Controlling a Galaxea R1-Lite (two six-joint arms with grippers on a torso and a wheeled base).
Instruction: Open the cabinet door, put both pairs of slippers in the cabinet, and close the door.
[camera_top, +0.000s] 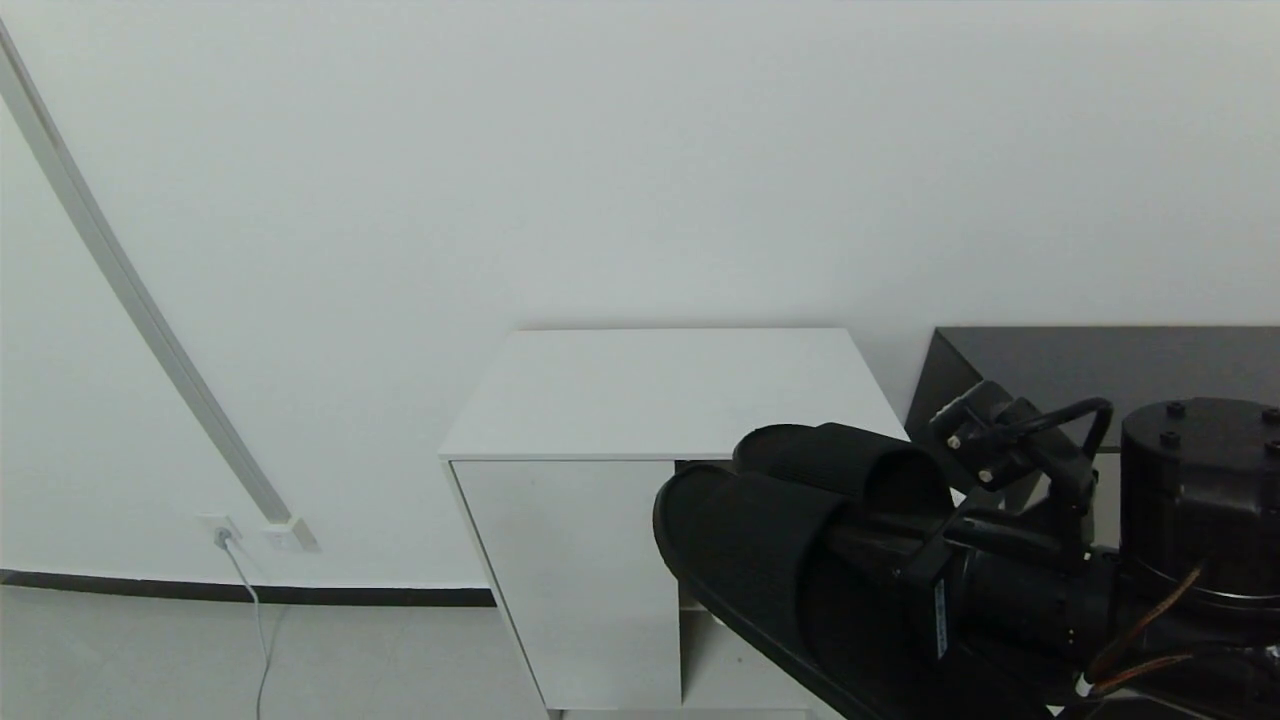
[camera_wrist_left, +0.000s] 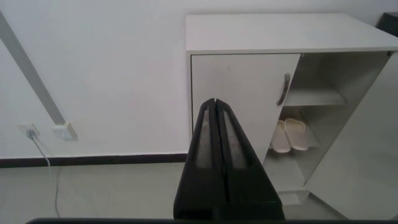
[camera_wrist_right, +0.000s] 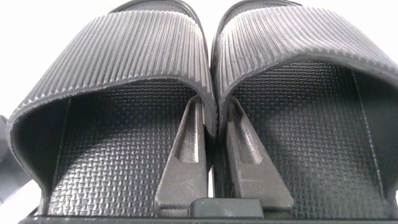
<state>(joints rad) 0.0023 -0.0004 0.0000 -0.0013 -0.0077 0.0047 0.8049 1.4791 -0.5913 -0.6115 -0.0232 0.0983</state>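
Your black slippers sit lower right of the head frame, side by side and lifted, right in front of the cabinet's open half. Your right gripper is pinching their two inner edges together between its fingers. The white cabinet stands lower centre against the wall, one door flat closed. Inside, the white slippers rest on a lower shelf. Your left gripper is clamped tight on nothing, pointed at that door

Black right arm with orange cables and tapered fingers.
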